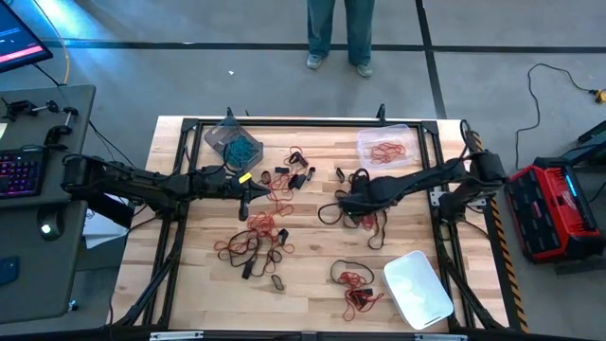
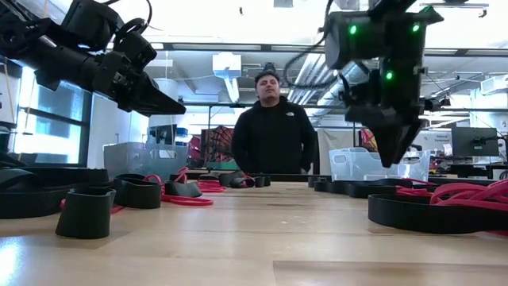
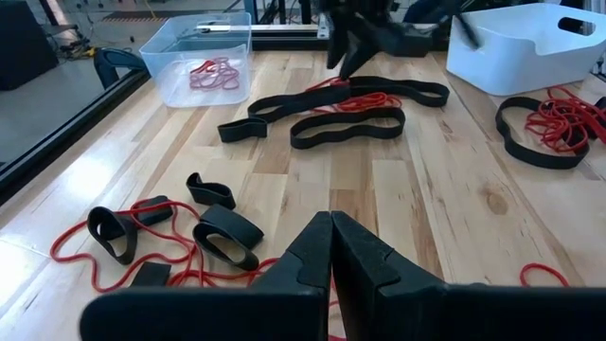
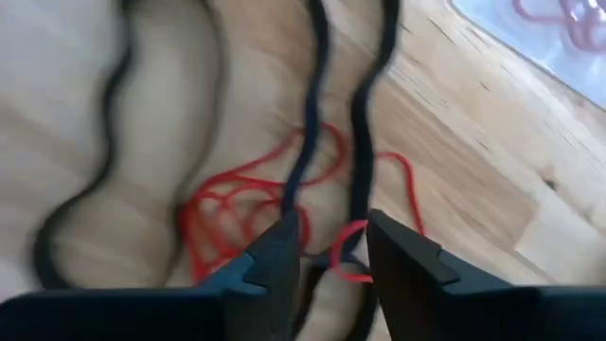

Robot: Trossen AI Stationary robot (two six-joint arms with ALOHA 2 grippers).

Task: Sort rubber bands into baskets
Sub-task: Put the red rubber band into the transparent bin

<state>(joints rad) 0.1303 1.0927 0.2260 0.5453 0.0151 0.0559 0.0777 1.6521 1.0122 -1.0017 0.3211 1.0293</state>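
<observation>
The right gripper (image 4: 327,248), part open, straddled a black band (image 4: 301,142) above red bands (image 4: 248,204); closing seemed next. The left gripper (image 3: 331,248) hovered shut.

Person (image 2: 273,127) behind wooden table (image 1: 312,237); red case (image 1: 552,204) beside it

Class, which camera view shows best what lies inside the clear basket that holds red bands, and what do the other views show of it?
The left wrist view: the clear basket stands unobstructed, red bands visible through its wall. The high view shows it small at the table's far edge. The right wrist view catches only a blurred corner. In the low view I cannot identify it for certain.
</observation>
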